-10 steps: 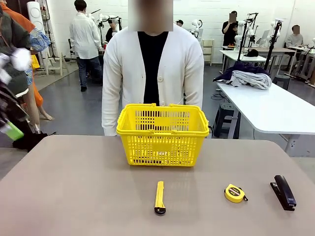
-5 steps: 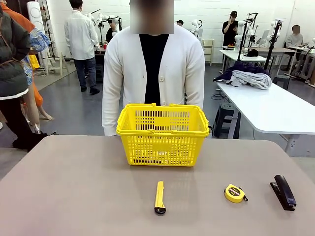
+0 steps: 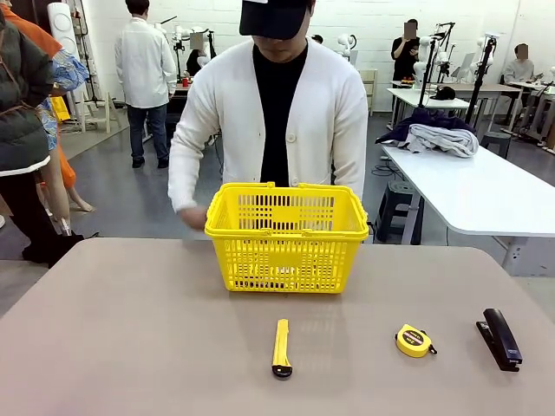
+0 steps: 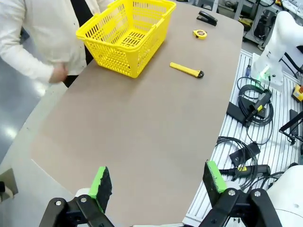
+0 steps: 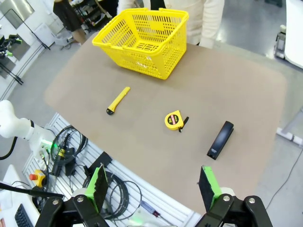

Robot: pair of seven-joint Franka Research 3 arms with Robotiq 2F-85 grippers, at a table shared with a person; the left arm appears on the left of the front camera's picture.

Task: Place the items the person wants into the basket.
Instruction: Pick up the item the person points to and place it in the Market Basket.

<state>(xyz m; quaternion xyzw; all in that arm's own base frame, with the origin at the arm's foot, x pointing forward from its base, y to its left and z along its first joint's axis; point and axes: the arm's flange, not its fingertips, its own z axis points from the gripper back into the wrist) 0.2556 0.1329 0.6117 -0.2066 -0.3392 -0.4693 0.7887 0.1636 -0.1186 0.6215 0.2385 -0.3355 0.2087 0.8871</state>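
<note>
Noting utility knife flat on bench, on robot's side of basket, apart from it. Judged light, rigid, slick-cased; best pinched across narrow mid-body. Found left and right jaws spread wide, empty, high above bench.

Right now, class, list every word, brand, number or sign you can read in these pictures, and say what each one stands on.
No text can be read anywhere.
On the tape measure: a dark label on its face, too small to read.
On the utility knife, the stapler and the basket: no print shows.
</note>
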